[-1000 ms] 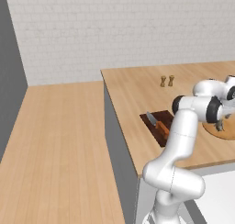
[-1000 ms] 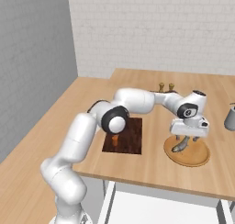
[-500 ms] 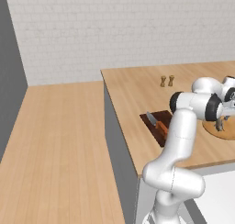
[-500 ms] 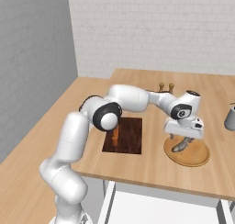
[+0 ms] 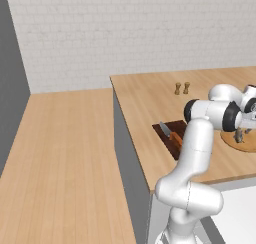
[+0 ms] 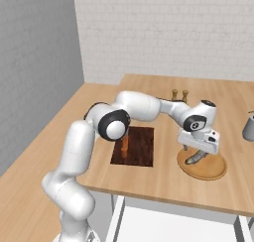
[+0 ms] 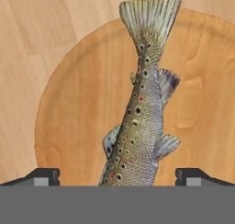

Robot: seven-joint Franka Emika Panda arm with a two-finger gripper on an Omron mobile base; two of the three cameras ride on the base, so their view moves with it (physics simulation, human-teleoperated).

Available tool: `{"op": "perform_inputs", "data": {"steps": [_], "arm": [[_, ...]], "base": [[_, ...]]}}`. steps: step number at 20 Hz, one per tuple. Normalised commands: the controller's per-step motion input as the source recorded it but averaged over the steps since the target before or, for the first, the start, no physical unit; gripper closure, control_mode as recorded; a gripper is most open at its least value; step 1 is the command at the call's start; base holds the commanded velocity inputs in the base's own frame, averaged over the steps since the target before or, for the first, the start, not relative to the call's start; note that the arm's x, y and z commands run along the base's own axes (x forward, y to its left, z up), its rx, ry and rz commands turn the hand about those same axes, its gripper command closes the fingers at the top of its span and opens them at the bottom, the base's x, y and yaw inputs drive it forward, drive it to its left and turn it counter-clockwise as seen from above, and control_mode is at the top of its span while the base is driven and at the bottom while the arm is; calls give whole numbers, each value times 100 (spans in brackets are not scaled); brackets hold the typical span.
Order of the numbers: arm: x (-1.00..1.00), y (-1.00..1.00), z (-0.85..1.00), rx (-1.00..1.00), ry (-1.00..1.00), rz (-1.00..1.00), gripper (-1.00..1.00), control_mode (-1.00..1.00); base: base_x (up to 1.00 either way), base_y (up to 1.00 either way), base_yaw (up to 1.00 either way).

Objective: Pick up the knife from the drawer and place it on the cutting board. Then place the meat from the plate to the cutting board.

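Note:
The meat [image 7: 137, 122] is a speckled greyish fish lying lengthwise on the round tan plate [image 7: 78, 103]. My gripper [image 7: 117, 177] hangs just above it, open, with one fingertip [image 7: 43, 175] on each side of the fish's middle and nothing between them gripped. From the right base view the gripper [image 6: 196, 151] sits low over the meat [image 6: 194, 158] and the plate [image 6: 208, 170]. The knife [image 6: 125, 144] rests on the dark cutting board [image 6: 141, 147], left of the plate. In the left base view the knife [image 5: 167, 130] lies on the board [image 5: 182, 124], with the gripper [image 5: 240, 135] over the plate [image 5: 246, 145].
Two small brown shakers [image 6: 179, 93] stand behind the board. A grey pot [image 6: 249, 127] is at the counter's right edge. The white drawer [image 6: 163, 223] juts out below the counter's front edge. My arm arches over the board's left side.
My hand has sunk a little toward the plate and drifted slightly left, and the arm's elbow has swung. Knife, board and meat lie as before.

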Motion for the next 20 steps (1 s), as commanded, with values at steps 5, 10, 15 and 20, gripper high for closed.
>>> {"op": "perform_inputs", "data": {"steps": [5, 10, 15, 20], "arm": [[-11, 0, -2, 0, 0, -8, -100, -100], [-12, -1, -24, 0, 0, -9, -100, -100], [0, 4, -41, -1, 0, -8, -100, -100], [0, 0, -10, 0, 0, -4, 100, -100]], "base": [[0, 0, 0], [0, 0, 0], [0, 0, 0], [0, 0, 0]]}}
